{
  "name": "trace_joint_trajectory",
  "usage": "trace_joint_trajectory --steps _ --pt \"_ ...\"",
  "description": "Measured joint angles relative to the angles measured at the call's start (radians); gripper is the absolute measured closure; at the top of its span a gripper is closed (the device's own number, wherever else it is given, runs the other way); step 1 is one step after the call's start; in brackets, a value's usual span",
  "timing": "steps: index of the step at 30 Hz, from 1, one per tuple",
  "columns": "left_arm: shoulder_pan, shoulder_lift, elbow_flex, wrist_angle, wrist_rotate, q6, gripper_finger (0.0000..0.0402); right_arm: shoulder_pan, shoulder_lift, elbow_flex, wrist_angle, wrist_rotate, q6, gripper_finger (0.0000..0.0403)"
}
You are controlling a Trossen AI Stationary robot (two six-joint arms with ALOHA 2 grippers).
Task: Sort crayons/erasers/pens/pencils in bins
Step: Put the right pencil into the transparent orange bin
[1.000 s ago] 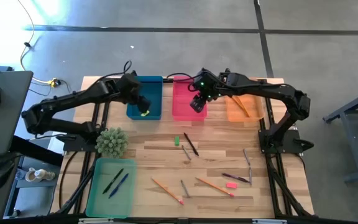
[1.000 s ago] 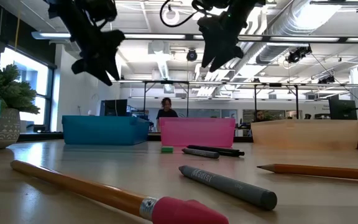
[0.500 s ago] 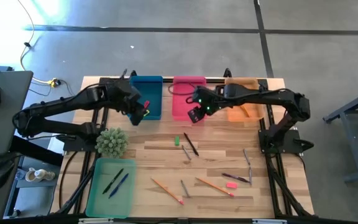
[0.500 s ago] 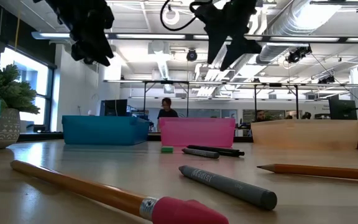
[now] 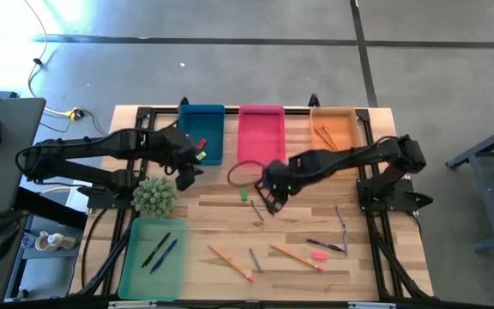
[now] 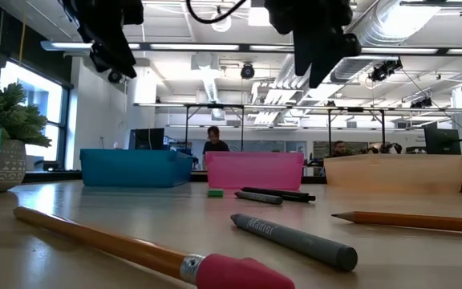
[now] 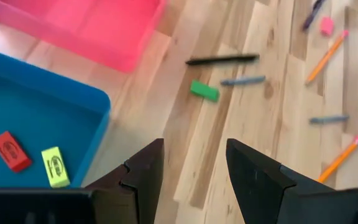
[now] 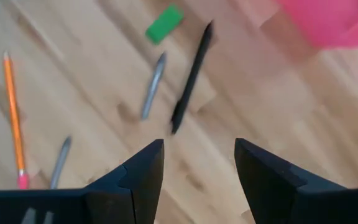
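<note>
Hovering above the table (image 5: 230, 215), the right claw (image 5: 270, 190) is spread open and holds nothing; it sits over a black pen (image 5: 263, 198) that lies near the pink bin's (image 5: 261, 133) front edge. That pen's long axis runs diagonally across the table, one end toward the bins and the other toward the front. A grey crayon (image 8: 153, 85) lies just beside it, roughly parallel, and a green eraser (image 5: 243, 194) lies near both.

The left claw (image 5: 184, 165) is raised beside the blue bin's (image 5: 202, 129) front corner, fingers apart and empty. The blue bin contains a red eraser (image 7: 10, 151) and a yellow-green eraser (image 7: 55, 167). Two pens (image 5: 160, 251) lie in the light green bin (image 5: 153, 257), angled diagonally and roughly parallel. Two pencils (image 5: 326, 137) lie in the orange bin (image 5: 334, 136).

More pencils (image 5: 230, 263), crayons (image 5: 254, 259), a pen (image 5: 324, 245) and a pink eraser (image 5: 319, 255) lie loose on the table's front half.
</note>
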Motion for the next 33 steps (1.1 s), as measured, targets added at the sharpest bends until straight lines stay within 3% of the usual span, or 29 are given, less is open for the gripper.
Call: trace_joint_trajectory --steps 9,24,33 --pt "-0.057 0.0 -0.001 -0.112 -0.031 0.033 0.0241 0.174 0.06 0.0 -0.019 -0.027 0.083 0.0215" --pt "-0.084 0.0 -0.001 -0.108 -0.064 0.019 0.0241 0.373 0.159 0.0 -0.044 -0.157 0.13 0.0215" --pt "-0.084 0.0 -0.001 -0.107 -0.064 -0.004 0.0241 0.515 0.167 0.0 -0.055 -0.158 0.163 0.0215"
